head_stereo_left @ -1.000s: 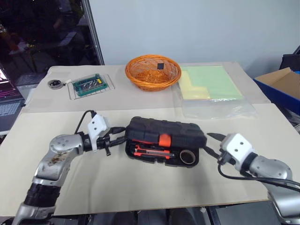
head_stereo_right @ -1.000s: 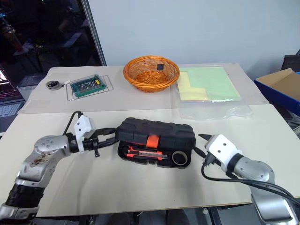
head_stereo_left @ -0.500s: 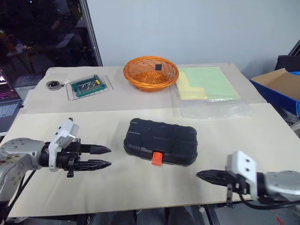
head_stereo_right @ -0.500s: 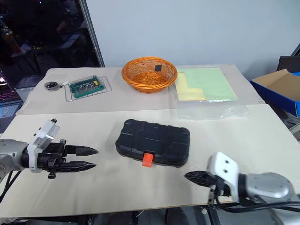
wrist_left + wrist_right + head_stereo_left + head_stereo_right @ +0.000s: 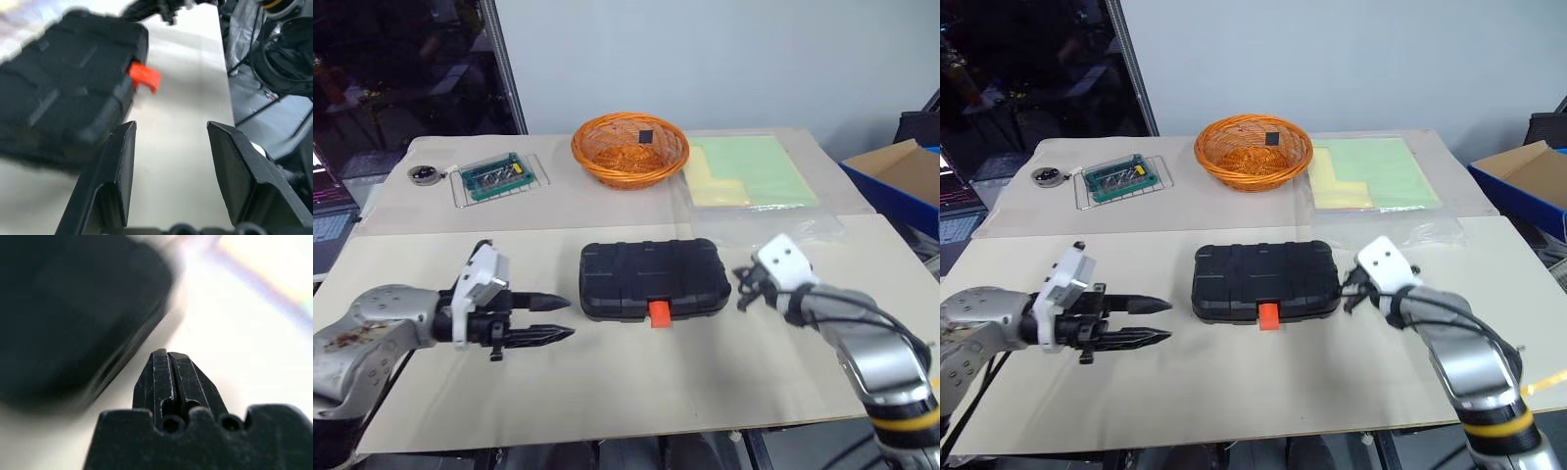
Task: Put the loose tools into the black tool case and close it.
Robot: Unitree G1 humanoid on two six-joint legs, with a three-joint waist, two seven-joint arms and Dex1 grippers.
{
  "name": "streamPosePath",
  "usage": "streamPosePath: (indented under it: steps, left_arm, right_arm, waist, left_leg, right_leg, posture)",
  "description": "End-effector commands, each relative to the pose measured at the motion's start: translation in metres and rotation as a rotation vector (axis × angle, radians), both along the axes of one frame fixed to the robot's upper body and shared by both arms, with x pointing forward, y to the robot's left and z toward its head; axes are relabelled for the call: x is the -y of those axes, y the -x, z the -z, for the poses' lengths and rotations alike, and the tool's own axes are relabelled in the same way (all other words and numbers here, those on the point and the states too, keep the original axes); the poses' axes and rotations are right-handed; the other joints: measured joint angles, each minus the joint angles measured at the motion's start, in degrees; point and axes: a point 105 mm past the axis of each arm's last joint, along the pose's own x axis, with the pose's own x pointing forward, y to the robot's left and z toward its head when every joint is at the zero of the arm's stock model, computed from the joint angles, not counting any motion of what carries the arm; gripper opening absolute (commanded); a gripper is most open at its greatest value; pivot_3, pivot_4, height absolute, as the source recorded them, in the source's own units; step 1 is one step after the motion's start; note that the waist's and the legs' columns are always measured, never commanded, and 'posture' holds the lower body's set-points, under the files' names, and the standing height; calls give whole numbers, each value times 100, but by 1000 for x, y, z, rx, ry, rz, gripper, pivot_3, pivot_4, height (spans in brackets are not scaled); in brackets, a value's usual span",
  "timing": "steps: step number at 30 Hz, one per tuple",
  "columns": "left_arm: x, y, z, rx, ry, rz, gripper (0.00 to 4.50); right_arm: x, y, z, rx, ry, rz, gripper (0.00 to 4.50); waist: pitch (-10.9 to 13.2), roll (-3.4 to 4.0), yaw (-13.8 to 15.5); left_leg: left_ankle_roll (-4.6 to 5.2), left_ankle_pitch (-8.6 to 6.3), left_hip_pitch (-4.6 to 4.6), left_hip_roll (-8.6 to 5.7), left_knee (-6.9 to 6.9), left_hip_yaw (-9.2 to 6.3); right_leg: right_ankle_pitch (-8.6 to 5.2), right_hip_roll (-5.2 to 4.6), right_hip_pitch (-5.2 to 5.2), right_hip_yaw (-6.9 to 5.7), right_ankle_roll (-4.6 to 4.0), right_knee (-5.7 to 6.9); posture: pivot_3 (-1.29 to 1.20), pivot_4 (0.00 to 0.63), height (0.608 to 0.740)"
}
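Observation:
The black tool case [image 5: 651, 277] lies closed in the middle of the table, ribbed shell up, with its orange latch [image 5: 659, 313] sticking out at the near edge. The loose tools are out of view. My left gripper [image 5: 570, 318] is open and empty, a short gap from the case's left end, pointing at it. In the left wrist view, the case [image 5: 63, 98] and latch [image 5: 144, 77] lie beyond the spread fingers [image 5: 115, 171]. My right gripper [image 5: 1346, 293] is shut and empty, its tips [image 5: 166, 357] at the case's right end; contact cannot be told.
An orange wicker basket [image 5: 629, 149] stands behind the case. A green circuit board on a wire rack [image 5: 499, 176] and a small round object [image 5: 428, 173] lie at the back left. Green sheets under clear plastic [image 5: 749, 176] are at the back right, and a blue box [image 5: 901, 181] sits off the table's right edge.
The case's lid came down and the case now sits squarer to the table edge. My left gripper drew back from its left end. My right gripper shut and moved to its right end.

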Motion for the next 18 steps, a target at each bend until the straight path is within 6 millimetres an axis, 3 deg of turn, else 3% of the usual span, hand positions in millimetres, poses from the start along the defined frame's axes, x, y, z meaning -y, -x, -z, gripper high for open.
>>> streamPosePath:
  steps: [1,3,5,9,11,16,18]
  left_arm:
    - [23,-14,-4,64,0,42,2469]
    - [31,-20,-5,77,-1,66,2469]
    - [31,-27,-7,74,5,76,2469]
    - [27,-30,-8,57,0,111,2469]
    - [26,-26,-7,38,-9,155,2469]
    - [27,-21,-6,31,-37,201,2469]
    - [26,-20,-5,38,-57,214,2469]
  right_arm:
    - [3,8,-4,-32,9,-21,61]
    - [11,20,-7,-63,12,-12,61]
    - [10,53,-8,-168,-51,-85,61]
    - [-12,97,-9,-300,-180,-250,61]
    - [-26,112,3,-372,-179,-328,61]
    - [-43,101,15,-379,-192,-360,61]
    - [-42,84,20,-361,-173,-319,61]
  waist:
    - [0,0,35]
    - [-2,3,93]
    - [-4,7,112]
    - [-4,8,4]
    - [-4,7,-51]
    - [-2,5,-62]
    - [-2,5,-64]
  left_leg:
    - [0,0,-5,-2,0,1]
    - [5,-3,-22,-10,2,-1]
    - [16,-10,-47,-9,7,-4]
    - [42,-25,-52,-2,7,-22]
    - [42,-25,-44,-1,8,-20]
    - [44,-19,4,0,11,-7]
    - [44,-15,10,3,14,-5]
  right_leg:
    - [0,-1,0,-1,0,-2]
    - [2,-8,-7,-2,5,-5]
    - [4,-5,-18,-3,9,-9]
    - [4,2,-22,1,9,-9]
    - [3,0,-21,4,10,-23]
    - [-21,2,11,7,48,-15]
    - [-21,1,18,8,48,-16]
  posture:
    - [0,150,740]
    - [0,150,740]
    - [0,150,740]
    - [0,150,740]
    - [0,150,740]
    - [0,150,740]
    - [0,150,740]
